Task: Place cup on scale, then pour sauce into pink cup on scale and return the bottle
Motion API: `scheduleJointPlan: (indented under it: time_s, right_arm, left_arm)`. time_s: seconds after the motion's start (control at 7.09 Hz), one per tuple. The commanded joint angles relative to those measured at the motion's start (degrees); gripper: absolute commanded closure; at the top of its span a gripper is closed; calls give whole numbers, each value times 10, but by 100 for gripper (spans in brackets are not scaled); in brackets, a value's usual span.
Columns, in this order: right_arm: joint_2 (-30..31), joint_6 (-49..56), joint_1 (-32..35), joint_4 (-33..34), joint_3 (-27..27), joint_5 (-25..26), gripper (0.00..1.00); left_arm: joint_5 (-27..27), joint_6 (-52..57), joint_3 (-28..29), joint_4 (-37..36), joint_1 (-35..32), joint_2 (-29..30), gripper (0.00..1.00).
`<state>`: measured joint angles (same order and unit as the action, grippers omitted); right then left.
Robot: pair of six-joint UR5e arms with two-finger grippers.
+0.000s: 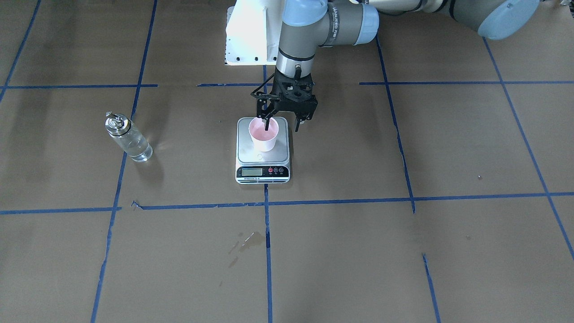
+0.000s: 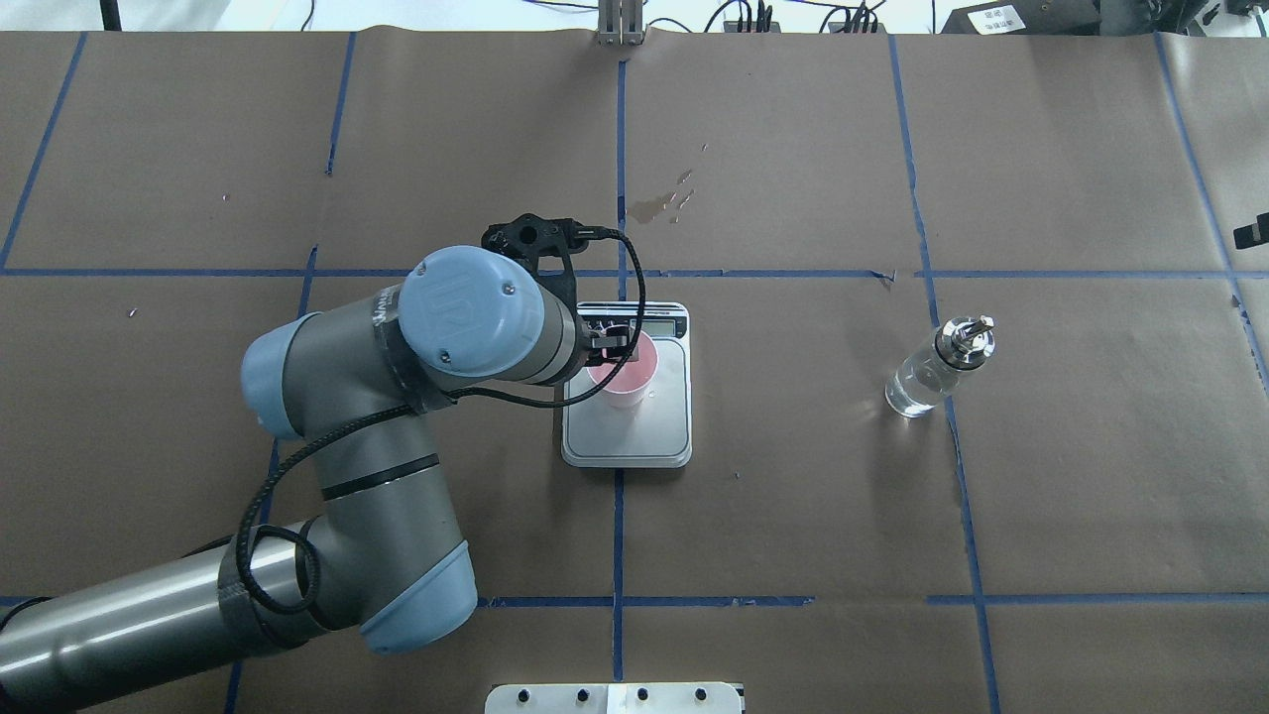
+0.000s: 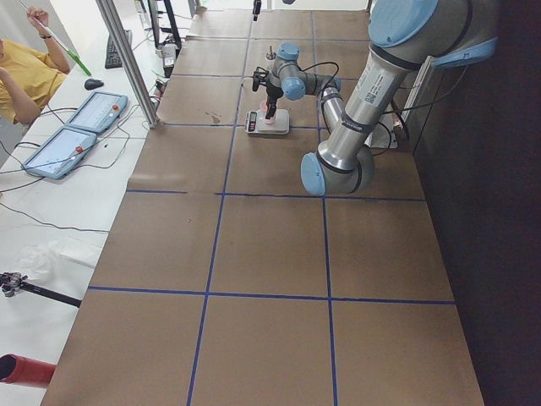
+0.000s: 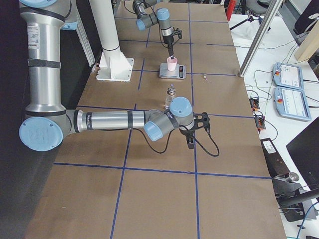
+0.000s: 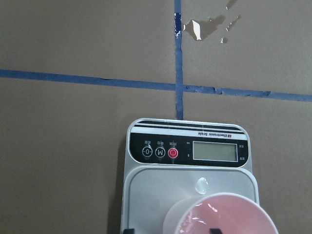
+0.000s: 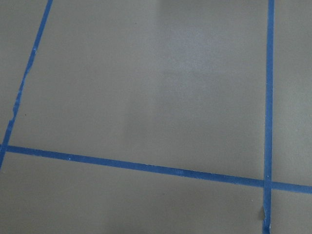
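The pink cup (image 1: 263, 134) stands upright on the silver platform of the scale (image 1: 262, 172), towards its rear. My left gripper (image 1: 282, 128) hangs straight down over it, open. One finger dips inside the cup and the other is outside the rim, on the side away from the bottle. The left wrist view shows the cup (image 5: 224, 214) at the bottom edge, behind the scale's display (image 5: 214, 151). The glass bottle (image 1: 129, 139) of clear sauce stands alone on the paper, well apart from the scale (image 2: 634, 446). My right gripper (image 4: 192, 134) hovers low, near the bottle (image 4: 171, 97); I cannot tell if it is open or shut.
A wet stain (image 1: 249, 240) marks the brown paper in front of the scale. The white robot base plate (image 1: 249, 40) sits behind it. A droplet (image 5: 201, 184) lies on the platform. In the exterior left view, tablets (image 3: 80, 127) and a seated person (image 3: 25, 76) are beside the table.
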<state>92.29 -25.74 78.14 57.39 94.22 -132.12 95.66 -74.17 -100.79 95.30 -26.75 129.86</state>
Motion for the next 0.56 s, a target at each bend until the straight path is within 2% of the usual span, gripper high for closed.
scheduleJointPlan:
  time_s: [0.0,0.14,0.42]
  right_arm:
    - [0,-1,0,0,4,-1,0]
    - [-1,-6,0,0,5,-1,0]
    - [-4,-32,0,1,32,-8,0]
  left_arm:
    - [6,92,-64,-4,-42,-51,0]
    - [17,157,-75,-11,-87,-56,0]
    - [85,292,-98,-17,-178,-128,0]
